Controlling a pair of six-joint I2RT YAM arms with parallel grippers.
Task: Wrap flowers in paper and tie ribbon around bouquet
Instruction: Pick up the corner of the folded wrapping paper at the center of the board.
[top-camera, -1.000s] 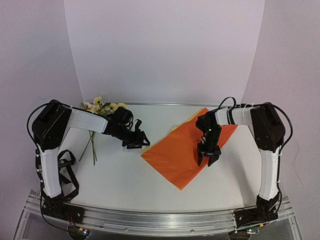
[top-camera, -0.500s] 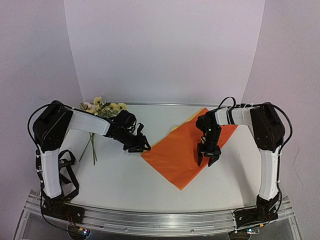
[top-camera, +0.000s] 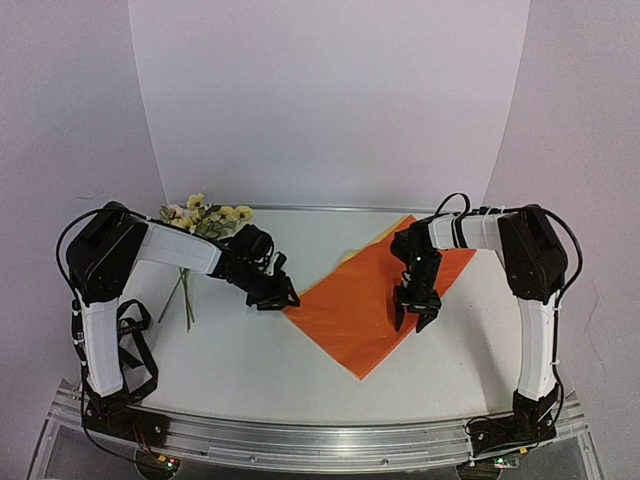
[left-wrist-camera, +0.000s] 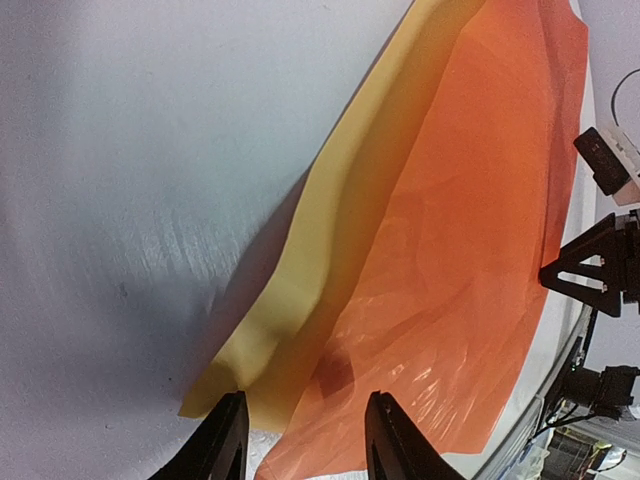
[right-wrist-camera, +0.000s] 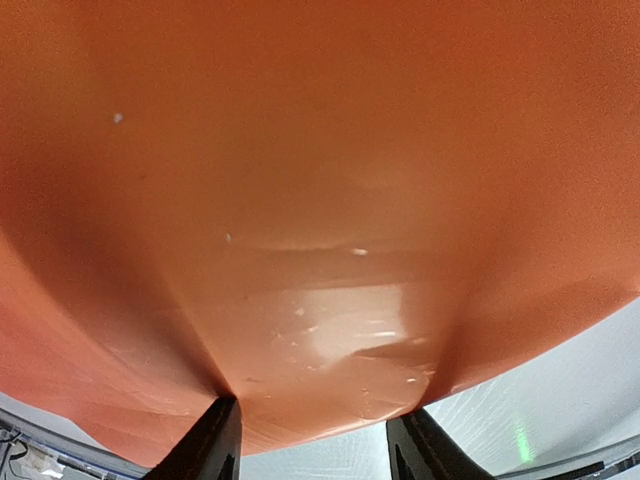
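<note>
- Your left gripper (top-camera: 283, 298) (left-wrist-camera: 305, 400) sits low at the left corner of the bright orange rectangular sheet of thin wrapping paper (top-camera: 360, 300) (left-wrist-camera: 470, 250). Its jaws are apart, with nothing clamped.
- Between those jaws in the left wrist view is the corner of the pale yellow backing sheet (left-wrist-camera: 330, 240). It is lifted slightly off the white table top (top-camera: 250, 350) (left-wrist-camera: 130, 150), with a shadow under it.
- The yellow corner is just beside the left finger. The orange layer on top of it reaches toward the right finger.
- Your right gripper (top-camera: 413, 318) (right-wrist-camera: 312, 408) points down on the right half of the orange sheet. Its jaws are apart, not pinched.
- Both right fingertips look pressed onto the paper, and a shallow glossy wrinkle sits between them.
- Ahead of the right jaws you see only orange paper. White table shows past the sheet's edge between the fingers and just outside the right one.
- The sheet lies as a diamond on the table between your two grippers, mostly flat.
- The small bunch of pale yellow blossoms with green leaves and thin green stems (top-camera: 205, 215) lies on the table behind and to the left of the left jaws. It is well apart from the paper.
- The left arm partly covers the blossoms, and the stems run toward the near edge.
- The flowers are not on the paper, and nothing is wrapped yet.
</note>
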